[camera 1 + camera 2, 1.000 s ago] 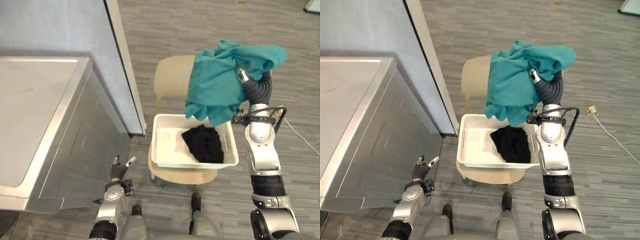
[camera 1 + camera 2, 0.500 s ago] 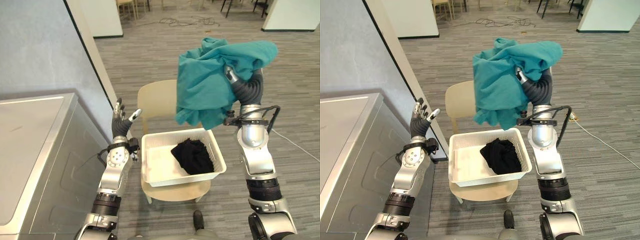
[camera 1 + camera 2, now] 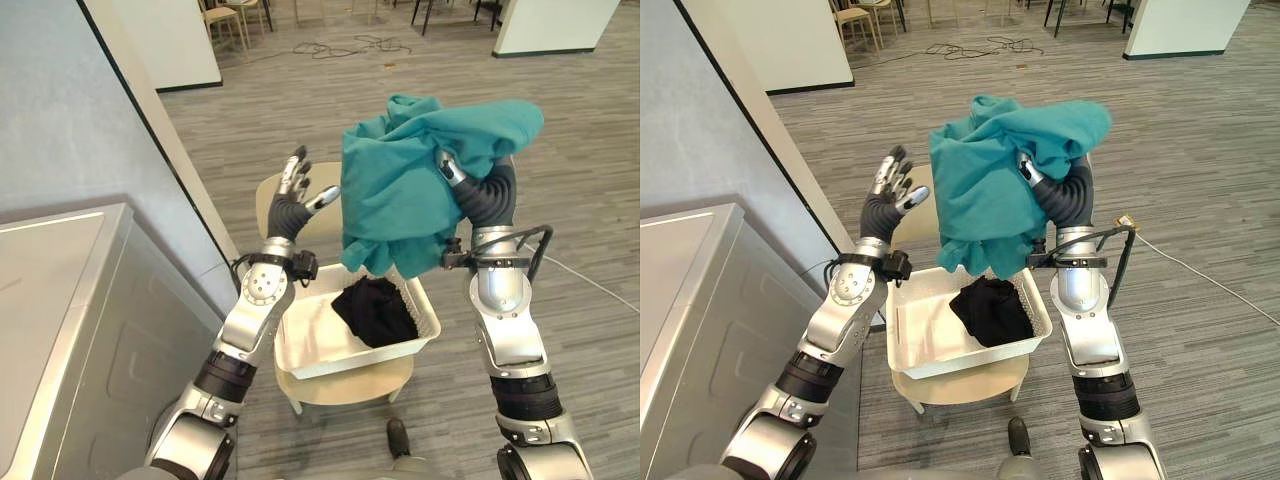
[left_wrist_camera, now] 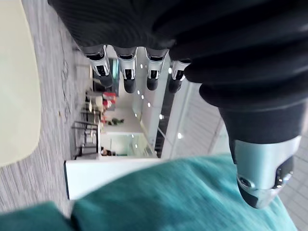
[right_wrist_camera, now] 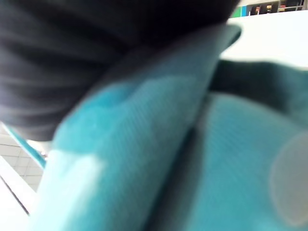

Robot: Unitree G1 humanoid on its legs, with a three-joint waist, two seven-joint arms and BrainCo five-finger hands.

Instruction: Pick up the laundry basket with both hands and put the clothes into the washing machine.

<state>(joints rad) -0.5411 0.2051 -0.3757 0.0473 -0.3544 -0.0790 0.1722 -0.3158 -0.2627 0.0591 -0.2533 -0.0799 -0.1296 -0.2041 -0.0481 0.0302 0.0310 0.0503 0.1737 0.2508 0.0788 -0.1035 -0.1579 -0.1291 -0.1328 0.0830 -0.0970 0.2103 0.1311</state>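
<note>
A teal garment hangs high over the white laundry basket, draped over my raised right hand, of which the thumb and dark palm show. In the right wrist view the teal cloth lies right against the camera. A black garment lies in the basket's right half. My left hand is lifted beside the teal cloth's left edge, open, apart from it. Its fingers stand straight in the left wrist view, with teal fabric below the thumb.
The basket rests on a beige chair. The silver washing machine stands at the lower left, against a grey partition with a dark edge. A white cable runs over the grey floor at the right.
The camera has tilted up. My left hand has risen from low beside the washing machine to the teal garment's left side. The right arm still holds the garment aloft.
</note>
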